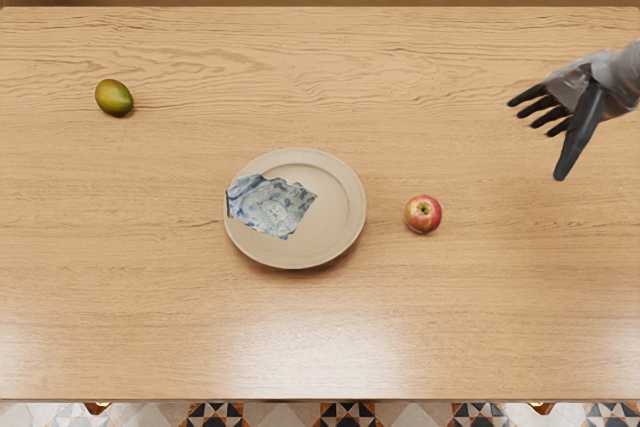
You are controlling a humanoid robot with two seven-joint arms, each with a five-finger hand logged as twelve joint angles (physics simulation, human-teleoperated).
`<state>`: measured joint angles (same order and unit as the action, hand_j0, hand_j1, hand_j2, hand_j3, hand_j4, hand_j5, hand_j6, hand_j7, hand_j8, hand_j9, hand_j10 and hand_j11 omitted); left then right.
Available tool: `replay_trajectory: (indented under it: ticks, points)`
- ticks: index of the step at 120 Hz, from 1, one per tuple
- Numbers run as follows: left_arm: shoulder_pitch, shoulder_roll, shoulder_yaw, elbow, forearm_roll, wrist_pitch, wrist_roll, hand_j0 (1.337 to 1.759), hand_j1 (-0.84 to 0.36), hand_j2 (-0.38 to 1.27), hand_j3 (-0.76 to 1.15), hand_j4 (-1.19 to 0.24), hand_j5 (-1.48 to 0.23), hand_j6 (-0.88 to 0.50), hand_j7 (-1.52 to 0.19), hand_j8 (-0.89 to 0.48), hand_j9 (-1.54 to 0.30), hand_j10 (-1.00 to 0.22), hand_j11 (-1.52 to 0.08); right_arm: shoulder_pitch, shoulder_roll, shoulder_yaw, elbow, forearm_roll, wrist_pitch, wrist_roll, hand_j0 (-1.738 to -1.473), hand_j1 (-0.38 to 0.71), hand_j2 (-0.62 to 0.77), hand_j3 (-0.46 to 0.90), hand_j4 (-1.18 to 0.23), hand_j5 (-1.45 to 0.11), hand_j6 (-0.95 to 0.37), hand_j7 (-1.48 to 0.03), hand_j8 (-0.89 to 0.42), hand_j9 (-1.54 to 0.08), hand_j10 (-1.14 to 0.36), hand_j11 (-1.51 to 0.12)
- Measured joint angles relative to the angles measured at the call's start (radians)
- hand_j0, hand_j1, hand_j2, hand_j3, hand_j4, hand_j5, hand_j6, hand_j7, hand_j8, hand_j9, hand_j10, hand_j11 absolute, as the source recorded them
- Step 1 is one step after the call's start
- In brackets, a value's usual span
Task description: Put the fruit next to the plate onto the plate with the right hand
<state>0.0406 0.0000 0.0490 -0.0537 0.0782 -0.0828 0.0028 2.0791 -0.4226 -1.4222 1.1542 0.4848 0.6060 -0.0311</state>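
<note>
A red apple (423, 214) sits on the wooden table just right of a beige plate (335, 192). The plate has a blue-white patterned patch on its left half. My right hand (556, 119) comes in from the right edge, hovering up and to the right of the apple, well apart from it. Its dark fingers are spread and hold nothing. The left arm does not show.
A green-yellow mango (114, 97) lies far off at the table's upper left. The table's front edge (320, 397) runs along the bottom, with patterned floor tiles below it.
</note>
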Motion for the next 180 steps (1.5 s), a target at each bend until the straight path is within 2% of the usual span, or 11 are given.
replay_trajectory:
  ticks: [16,28,39,53,62,71,83,97,136,170,180]
  points:
    - [-0.001,0.0,0.0,0.0,0.0,0.0,0.0,1.658,0.35,0.0,0.0,0.0,0.0,0.0,0.0,0.0,0.0,0.0,0.0,-0.009,0.003,-0.01,-0.019,-0.031,0.004,-0.008,-1.658,-0.35,0.0,0.0,0.0,0.0,0.0,0.0,0.0,0.0,0.0,0.0]
    - [0.0,0.0,0.0,0.0,0.0,0.0,0.0,1.658,0.35,0.0,0.0,0.0,0.0,0.0,0.0,0.0,0.0,0.0,0.0,0.036,0.104,-0.006,-0.016,-0.064,0.004,-0.171,-1.658,-0.35,0.0,0.0,0.0,0.0,0.0,0.0,0.0,0.0,0.0,0.0]
    - [-0.001,0.0,0.0,0.0,0.0,0.0,0.0,1.658,0.35,0.0,0.0,0.0,0.0,0.0,0.0,0.0,0.0,0.0,0.0,0.079,0.214,0.006,-0.002,-0.086,0.005,-0.284,-1.658,-0.35,0.0,0.0,0.0,0.0,0.0,0.0,0.0,0.0,0.0,0.0]
    - [-0.001,0.0,0.0,0.0,0.0,0.0,0.0,1.658,0.35,0.0,0.0,0.0,0.0,0.0,0.0,0.0,0.0,0.0,0.0,0.098,0.262,0.104,0.008,-0.097,0.005,-0.421,-1.658,-0.35,0.0,0.0,0.0,0.0,0.0,0.0,0.0,0.0,0.0,0.0]
    - [0.0,0.0,0.0,0.0,0.0,0.0,0.0,1.658,0.35,0.0,0.0,0.0,0.0,0.0,0.0,0.0,0.0,0.0,0.0,0.053,0.273,0.23,0.007,-0.1,-0.007,-0.498,-1.658,-0.35,0.0,0.0,0.0,0.0,0.0,0.0,0.0,0.0,0.0,0.0]
    - [0.0,0.0,0.0,0.0,0.0,0.0,0.0,1.658,0.35,0.0,0.0,0.0,0.0,0.0,0.0,0.0,0.0,0.0,0.0,-0.057,0.278,0.423,0.005,-0.154,-0.108,-0.54,-1.658,-0.35,0.0,0.0,0.0,0.0,0.0,0.0,0.0,0.0,0.0,0.0]
    - [0.001,0.0,0.0,0.0,0.0,0.0,0.0,1.658,0.35,0.0,0.0,0.0,0.0,0.0,0.0,0.0,0.0,0.0,0.0,-0.143,0.28,0.627,0.008,-0.213,-0.232,-0.565,-1.658,-0.35,0.0,0.0,0.0,0.0,0.0,0.0,0.0,0.0,0.0,0.0]
    - [-0.001,0.0,0.0,0.0,0.0,0.0,0.0,1.658,0.35,0.0,0.0,0.0,0.0,0.0,0.0,0.0,0.0,0.0,0.0,-0.185,0.282,0.72,0.012,-0.239,-0.338,-0.575,-1.658,-0.35,0.0,0.0,0.0,0.0,0.0,0.0,0.0,0.0,0.0,0.0]
    - [0.0,0.0,0.0,0.0,0.0,0.0,0.0,1.658,0.35,0.0,0.0,0.0,0.0,0.0,0.0,0.0,0.0,0.0,0.0,-0.229,0.224,0.755,0.044,-0.309,-0.509,-0.58,-1.658,-0.34,0.0,0.0,-0.01,-0.01,-0.01,-0.01,-0.01,-0.01,-0.01,-0.01]
    - [0.0,0.0,0.0,0.0,0.0,0.0,0.0,1.658,0.35,0.0,0.0,0.0,0.0,0.0,0.0,0.0,0.0,0.0,0.0,-0.377,0.204,0.798,0.048,-0.453,-0.712,-0.58,-1.658,-0.23,-0.02,0.0,-0.1,-0.13,-0.1,-0.13,-0.1,-0.13,-0.1,-0.13]
    - [0.0,0.0,0.0,0.0,0.0,0.0,0.0,1.658,0.35,0.0,0.0,0.0,0.0,0.0,0.0,0.0,0.0,0.0,0.0,-0.388,0.181,0.811,0.105,-0.49,-0.782,-0.58,-1.658,-0.21,-0.02,0.0,-0.12,-0.15,-0.12,-0.15,-0.12,-0.15,-0.12,-0.15]
